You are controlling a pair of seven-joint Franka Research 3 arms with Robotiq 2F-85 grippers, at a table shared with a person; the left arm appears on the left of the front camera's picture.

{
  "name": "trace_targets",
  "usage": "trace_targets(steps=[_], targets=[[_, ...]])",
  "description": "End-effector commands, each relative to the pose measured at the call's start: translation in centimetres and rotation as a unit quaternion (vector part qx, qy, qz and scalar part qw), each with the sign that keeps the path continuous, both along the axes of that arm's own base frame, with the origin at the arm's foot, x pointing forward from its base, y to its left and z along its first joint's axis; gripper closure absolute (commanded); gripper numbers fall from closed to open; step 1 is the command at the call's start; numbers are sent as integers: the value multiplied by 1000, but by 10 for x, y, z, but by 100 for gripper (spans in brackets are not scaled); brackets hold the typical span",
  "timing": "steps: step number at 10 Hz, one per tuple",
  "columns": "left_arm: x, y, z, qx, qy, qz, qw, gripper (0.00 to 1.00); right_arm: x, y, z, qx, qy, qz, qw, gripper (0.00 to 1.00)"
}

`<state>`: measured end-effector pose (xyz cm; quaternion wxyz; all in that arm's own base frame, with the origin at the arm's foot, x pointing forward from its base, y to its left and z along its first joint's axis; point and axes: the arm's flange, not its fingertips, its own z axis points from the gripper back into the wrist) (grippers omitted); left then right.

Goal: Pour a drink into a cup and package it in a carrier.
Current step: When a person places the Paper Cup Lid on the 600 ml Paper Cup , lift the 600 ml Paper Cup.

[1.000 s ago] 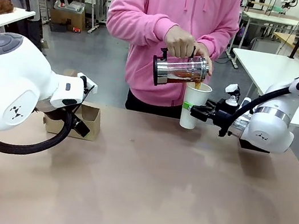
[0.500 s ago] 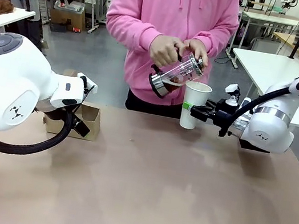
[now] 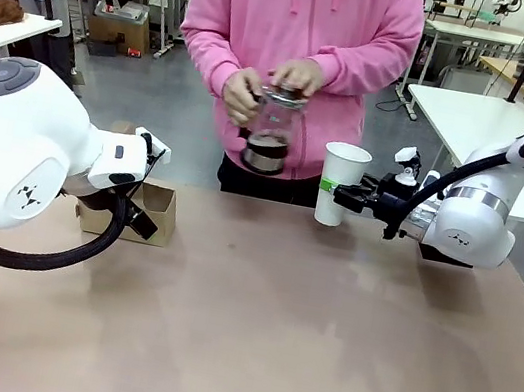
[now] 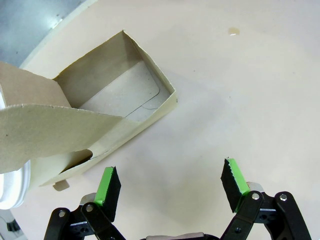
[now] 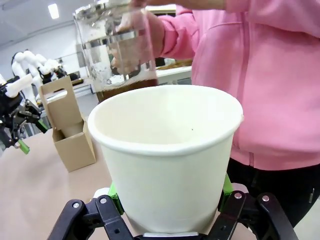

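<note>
Our left fingers stand wide open and empty, just beside the carrier near the left edge of the bench. At the far edge our right fingers grip the upright cup. Beyond the edge, a person holds the jug with the drink low inside.

One white paper cup, one glass press jug, one brown cardboard carrier

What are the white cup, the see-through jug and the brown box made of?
The white cup looks like matte paper, with a rolled rim. The jug is clear glass or plastic, hard to tell which, with shiny metal bands. The brown box looks like dull cardboard, with folded flaps and raw edges.
</note>
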<state>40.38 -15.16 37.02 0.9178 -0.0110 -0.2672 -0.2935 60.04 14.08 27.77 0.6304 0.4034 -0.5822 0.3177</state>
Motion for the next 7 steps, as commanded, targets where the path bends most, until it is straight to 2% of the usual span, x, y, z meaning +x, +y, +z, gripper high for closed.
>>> trace_targets(steps=[1,7], targets=[[0,0,0,-1,0,0,1000,0,0,2,1,0,-1,0,1000,20],[0,0,0,-1,0,0,1000,0,0,2,1,0,-1,0,1000,20]])
